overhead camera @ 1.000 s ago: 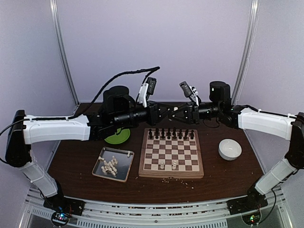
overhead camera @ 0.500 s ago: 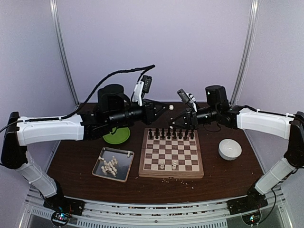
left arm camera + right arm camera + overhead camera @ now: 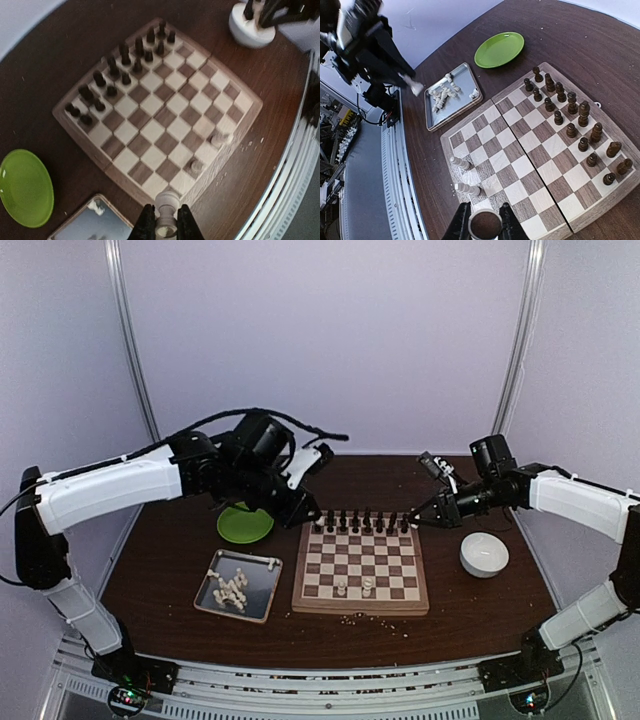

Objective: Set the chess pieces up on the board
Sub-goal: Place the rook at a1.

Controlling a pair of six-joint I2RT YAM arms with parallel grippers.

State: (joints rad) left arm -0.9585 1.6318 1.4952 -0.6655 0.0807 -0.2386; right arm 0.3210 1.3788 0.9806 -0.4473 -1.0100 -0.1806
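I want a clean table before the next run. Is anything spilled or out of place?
Yes: pale crumbs lie scattered on the table, just in front of the near rim of the board. They look like spilled debris, not chessmen. Nothing else stands out.

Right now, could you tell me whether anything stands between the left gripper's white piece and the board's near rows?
Nothing visible does: the left gripper holds the white piece aloft, and only two white pieces stand on the board's near rows.
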